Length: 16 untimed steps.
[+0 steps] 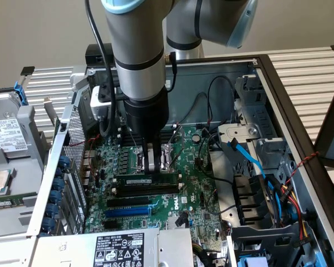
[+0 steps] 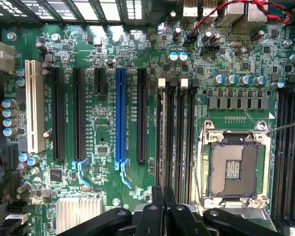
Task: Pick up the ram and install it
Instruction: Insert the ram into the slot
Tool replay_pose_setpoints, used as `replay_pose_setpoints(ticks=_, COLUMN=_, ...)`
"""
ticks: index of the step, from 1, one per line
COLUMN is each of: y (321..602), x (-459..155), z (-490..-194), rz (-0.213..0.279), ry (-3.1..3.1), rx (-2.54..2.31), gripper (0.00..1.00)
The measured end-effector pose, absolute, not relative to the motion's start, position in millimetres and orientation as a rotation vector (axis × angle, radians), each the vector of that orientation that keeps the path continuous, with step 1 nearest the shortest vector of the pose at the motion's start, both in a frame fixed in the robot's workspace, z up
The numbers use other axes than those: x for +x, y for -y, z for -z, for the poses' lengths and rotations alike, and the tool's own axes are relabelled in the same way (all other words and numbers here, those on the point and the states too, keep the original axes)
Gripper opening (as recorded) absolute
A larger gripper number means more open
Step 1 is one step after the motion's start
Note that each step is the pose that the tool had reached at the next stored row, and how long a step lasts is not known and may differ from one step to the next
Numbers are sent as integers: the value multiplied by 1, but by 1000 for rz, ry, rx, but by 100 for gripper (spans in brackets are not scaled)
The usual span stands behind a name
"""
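The ram [image 1: 139, 181], a thin green stick with a pale label, stands on edge in a black memory slot on the motherboard [image 1: 195, 194], between the CPU socket and the expansion slots. My gripper [image 1: 156, 167] reaches straight down from the arm onto the ram's upper edge, near its middle. In the wrist view the ram's narrow edge [image 2: 161, 128] runs away from my gripper [image 2: 163, 196], whose dark fingers [image 2: 157, 211] are pinched together on it. The other memory slots [image 2: 184, 132] lie parallel beside it.
The open CPU socket [image 2: 233, 167] sits close beside the memory slots. A blue expansion slot [image 2: 120, 118] and black ones lie on the other side. Blue and black cables [image 1: 256, 167] and a drive cage crowd the exterior view's right. The power supply [image 1: 122, 247] borders the near edge.
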State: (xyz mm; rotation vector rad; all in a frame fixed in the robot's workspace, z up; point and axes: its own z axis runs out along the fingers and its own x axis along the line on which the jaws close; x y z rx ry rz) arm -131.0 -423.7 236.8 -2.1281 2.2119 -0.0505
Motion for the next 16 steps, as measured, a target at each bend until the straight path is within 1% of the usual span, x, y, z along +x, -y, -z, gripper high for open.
replay_pose_setpoints(ticks=16, y=424, x=-137, z=-234, rz=67, ry=-2207, rx=-2118, gripper=13)
